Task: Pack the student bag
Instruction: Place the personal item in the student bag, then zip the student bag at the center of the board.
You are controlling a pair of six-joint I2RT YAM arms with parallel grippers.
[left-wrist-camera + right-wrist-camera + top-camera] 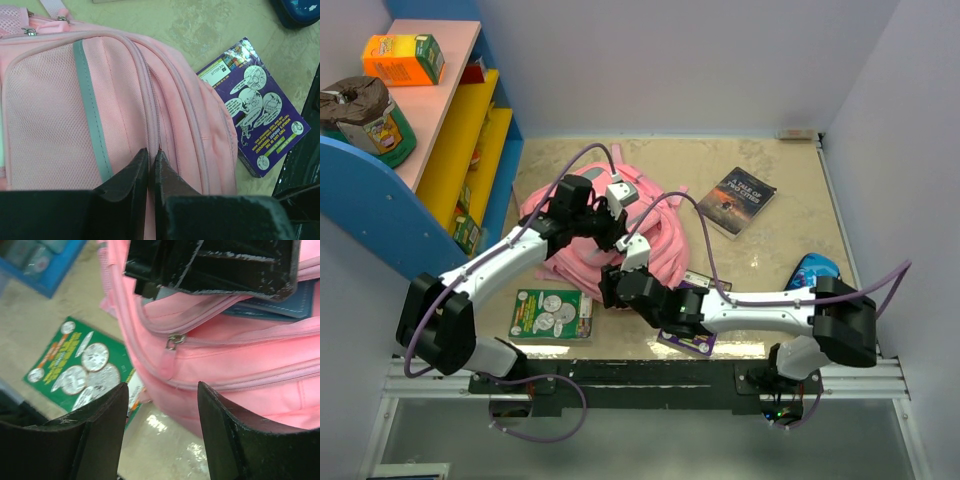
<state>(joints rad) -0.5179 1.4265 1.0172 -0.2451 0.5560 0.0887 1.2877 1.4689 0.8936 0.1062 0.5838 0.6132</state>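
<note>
The pink student bag lies flat in the middle of the table. My left gripper is over it and shut, its fingertips pinching the pink fabric along a zip seam of the bag. In the right wrist view the left gripper's fingers hold up an edge of the bag, with a blue stitched flat thing showing beneath. My right gripper is open and empty just off the bag's near edge, below a metal zip pull.
A green book lies left of the right gripper. A purple comic book lies under the right arm, also in the left wrist view. A dark book and a blue pouch lie right. A blue-and-yellow shelf stands at left.
</note>
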